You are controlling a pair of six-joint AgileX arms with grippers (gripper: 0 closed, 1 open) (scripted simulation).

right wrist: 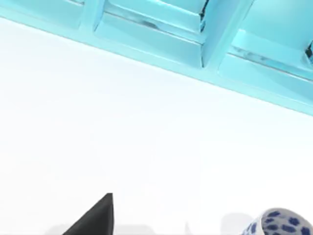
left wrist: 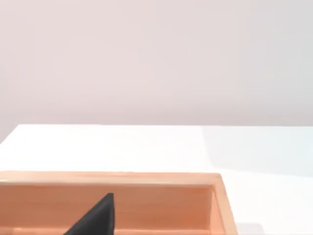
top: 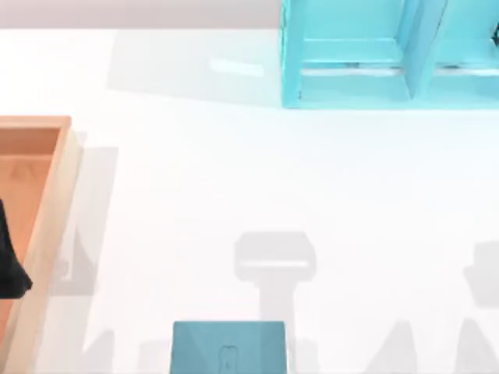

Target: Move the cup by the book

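Dark and wedge-shaped, one fingertip of the left gripper [left wrist: 95,218] pokes up closest to the left wrist camera, hanging over the floor of the orange wooden tray [left wrist: 146,178]; whether that gripper is wide or narrow cannot be told. From above, the same left gripper [top: 9,261] sits over the tray [top: 54,202] at the table's left edge. On the right wrist view a like dark fingertip of the right gripper [right wrist: 95,218] shows over the white table [right wrist: 122,127], its spread likewise impossible to tell, with the cup [right wrist: 276,223], white with blue speckles, standing on the table near it and not gripped. Beyond lies the light-cyan shelf cabinet [right wrist: 195,29]. Overhead, the book [top: 228,347] lies flat at the table's near edge, about midway across, well apart from the cabinet [top: 374,54] at the far right.
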